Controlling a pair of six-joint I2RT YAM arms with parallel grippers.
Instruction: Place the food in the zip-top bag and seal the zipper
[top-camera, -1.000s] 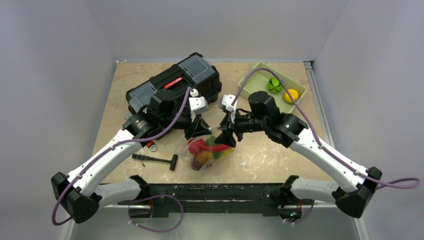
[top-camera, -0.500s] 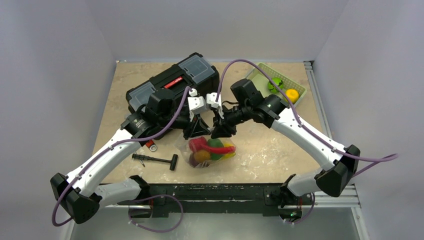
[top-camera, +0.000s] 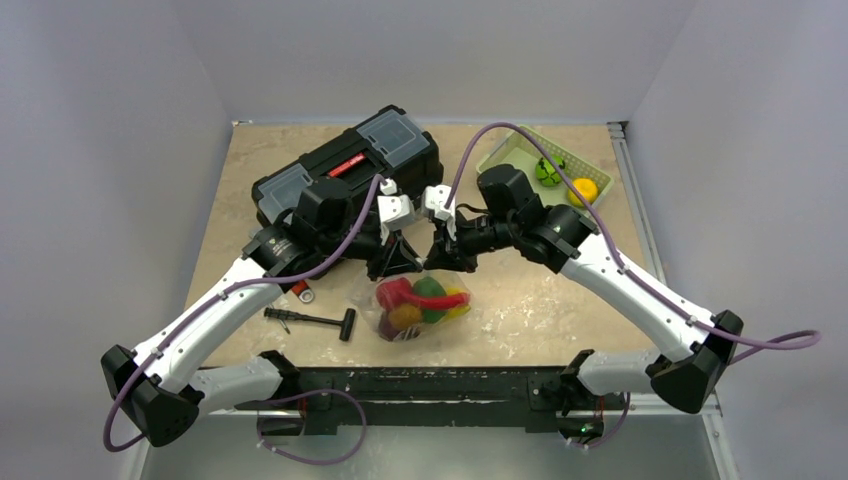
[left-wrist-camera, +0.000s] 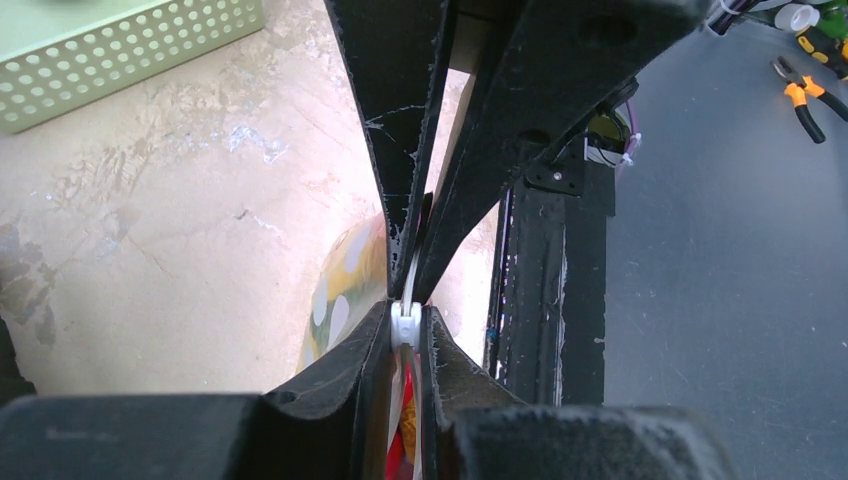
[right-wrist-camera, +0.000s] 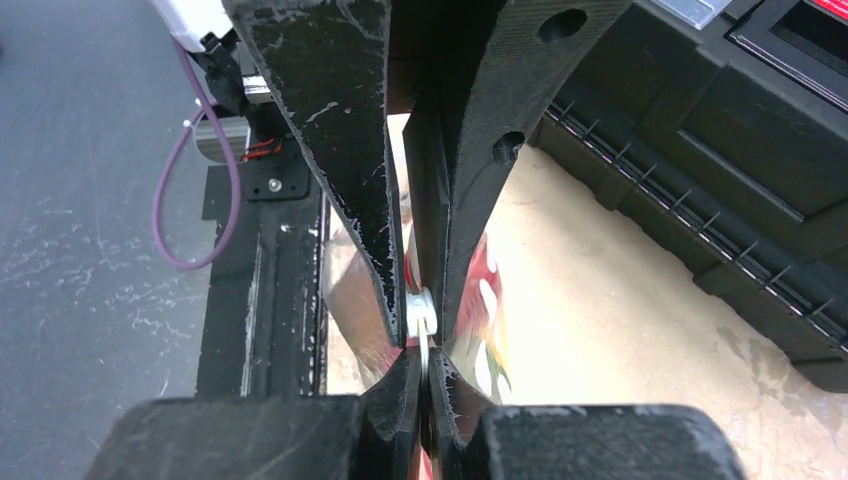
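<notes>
The zip-top bag (top-camera: 380, 318), holding the food (top-camera: 428, 296), is held up between the arms. The left fingers (left-wrist-camera: 392, 150) and right fingers (right-wrist-camera: 335, 140) each pinch tight on its zipper (left-wrist-camera: 404, 326).

A black toolbox (top-camera: 350, 165) with grey lid compartments sits far left of centre on the beige table (top-camera: 560, 310). A pale green perforated basket (top-camera: 512, 150) occupies the far right corner. A black-handled tool (top-camera: 312, 320) lies near the front edge, with a small red-tipped item (top-camera: 303, 292) just beyond it.
</notes>
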